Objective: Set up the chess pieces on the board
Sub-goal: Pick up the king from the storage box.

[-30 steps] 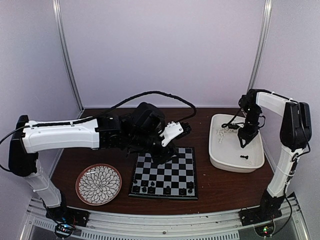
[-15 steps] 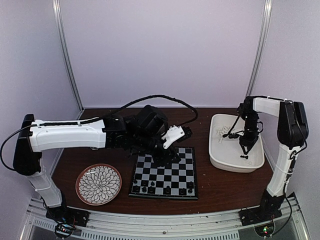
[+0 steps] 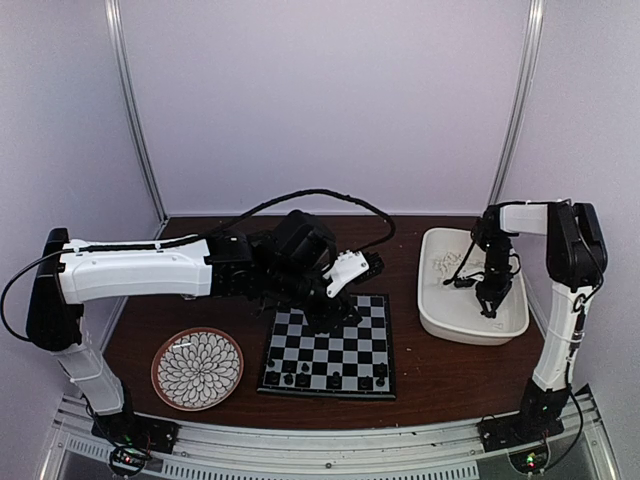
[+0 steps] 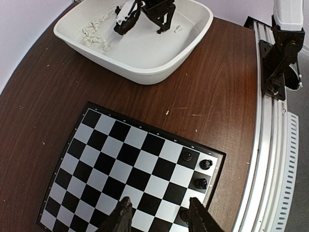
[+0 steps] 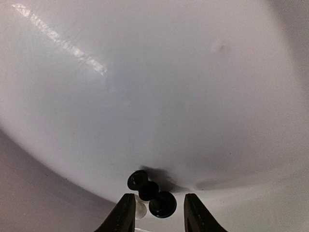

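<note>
Tabletop [image 3: 440,370] of dark wood carries everything. Left arm [image 3: 130,272] stretches low across to the far edge of the board [image 3: 345,350], which lies flat in the middle. Right arm [image 3: 562,340] bends down into the white tub [image 3: 450,322] at the right. A flower-patterned plate [image 3: 158,372] sits just left of the board. Left end effector [image 4: 159,217] hovers above the board's squares, fingers apart with nothing between them. Right end effector [image 5: 157,203] is low inside the tub, fingers apart on either side of a black piece [image 5: 149,189] lying on the tub floor, not clamped on it. Several black pieces [image 4: 201,183] stand on the board's near rows, and white pieces [image 4: 94,36] lie heaped at the tub's far end
</note>
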`<state>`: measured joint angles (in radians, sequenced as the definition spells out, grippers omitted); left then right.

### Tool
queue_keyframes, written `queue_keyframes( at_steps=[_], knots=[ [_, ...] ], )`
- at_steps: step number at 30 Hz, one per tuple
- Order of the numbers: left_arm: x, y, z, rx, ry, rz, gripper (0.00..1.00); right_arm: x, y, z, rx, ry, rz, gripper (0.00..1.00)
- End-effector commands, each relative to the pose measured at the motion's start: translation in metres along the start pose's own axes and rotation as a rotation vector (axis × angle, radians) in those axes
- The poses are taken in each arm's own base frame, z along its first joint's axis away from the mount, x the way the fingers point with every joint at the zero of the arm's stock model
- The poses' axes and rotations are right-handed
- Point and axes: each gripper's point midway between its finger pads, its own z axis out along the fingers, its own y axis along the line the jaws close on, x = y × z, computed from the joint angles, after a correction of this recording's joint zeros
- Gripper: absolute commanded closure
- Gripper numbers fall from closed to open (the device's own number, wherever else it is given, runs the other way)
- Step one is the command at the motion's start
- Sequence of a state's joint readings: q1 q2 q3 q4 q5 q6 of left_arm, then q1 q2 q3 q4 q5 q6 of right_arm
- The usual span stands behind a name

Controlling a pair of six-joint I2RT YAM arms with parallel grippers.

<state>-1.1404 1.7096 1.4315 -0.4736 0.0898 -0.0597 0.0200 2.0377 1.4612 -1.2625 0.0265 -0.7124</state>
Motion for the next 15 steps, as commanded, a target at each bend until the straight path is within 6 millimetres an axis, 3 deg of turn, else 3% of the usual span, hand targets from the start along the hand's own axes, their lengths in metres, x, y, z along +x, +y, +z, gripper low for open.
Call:
queue_keyframes(
  at_steps=[1, 11, 15],
  knots=[
    [-0.008, 0.002, 0.0, 0.005, -0.022, -0.014, 0.59, -0.001, -0.002, 0.008, -0.007, 0.008, -0.012, 0.63],
    [-0.016, 0.003, -0.002, 0.012, -0.031, 0.004, 0.59, 0.013, -0.004, 0.018, -0.068, 0.015, 0.033, 0.75],
    [-0.019, 0.004, -0.002, 0.009, -0.038, 0.002, 0.59, 0.01, 0.005, 0.004, -0.11, -0.062, 0.054, 0.84]
  ],
)
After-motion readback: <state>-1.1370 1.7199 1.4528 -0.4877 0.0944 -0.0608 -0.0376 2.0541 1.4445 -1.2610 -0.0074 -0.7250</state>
